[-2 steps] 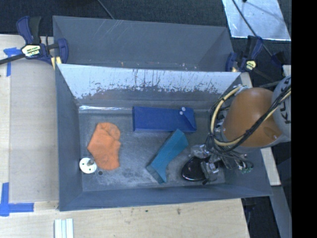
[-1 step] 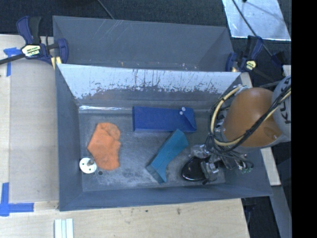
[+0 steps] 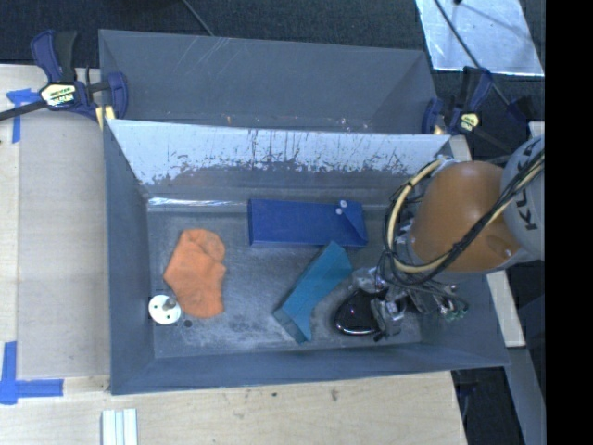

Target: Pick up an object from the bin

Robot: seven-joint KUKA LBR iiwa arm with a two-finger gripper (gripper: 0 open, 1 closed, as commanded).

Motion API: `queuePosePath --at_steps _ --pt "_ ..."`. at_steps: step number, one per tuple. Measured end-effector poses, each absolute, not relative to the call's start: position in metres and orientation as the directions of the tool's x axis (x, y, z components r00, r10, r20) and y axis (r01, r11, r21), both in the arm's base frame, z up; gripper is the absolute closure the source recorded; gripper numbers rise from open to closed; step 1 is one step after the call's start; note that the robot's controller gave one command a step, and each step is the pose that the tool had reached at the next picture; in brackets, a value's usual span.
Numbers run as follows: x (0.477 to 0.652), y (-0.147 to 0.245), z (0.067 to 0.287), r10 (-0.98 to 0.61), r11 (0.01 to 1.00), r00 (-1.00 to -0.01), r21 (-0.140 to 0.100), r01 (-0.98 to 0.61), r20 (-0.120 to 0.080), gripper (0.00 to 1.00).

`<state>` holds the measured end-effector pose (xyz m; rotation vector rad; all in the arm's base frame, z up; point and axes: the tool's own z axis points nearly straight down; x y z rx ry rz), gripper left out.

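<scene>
My gripper is low at the bin's front right, right over a glossy black rounded object lying on the floor there. Its metal fingers touch or overlap that black object's right side. Just left of it a teal flat block lies tilted on the floor. Behind that block rests a dark blue rectangular box with a small white spot on its top right.
An orange crumpled cloth-like lump lies at the bin's left, with a small white round disc beside its front left. The arm's brown cover and cables hang over the bin's right side.
</scene>
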<state>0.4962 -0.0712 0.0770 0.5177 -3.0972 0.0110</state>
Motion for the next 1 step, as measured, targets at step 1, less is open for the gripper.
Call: queuePosePath --at_steps 1 --pt "0.5022 -0.0689 0.0763 -0.329 0.944 -0.944 -0.005 -0.330 0.014 1.00"
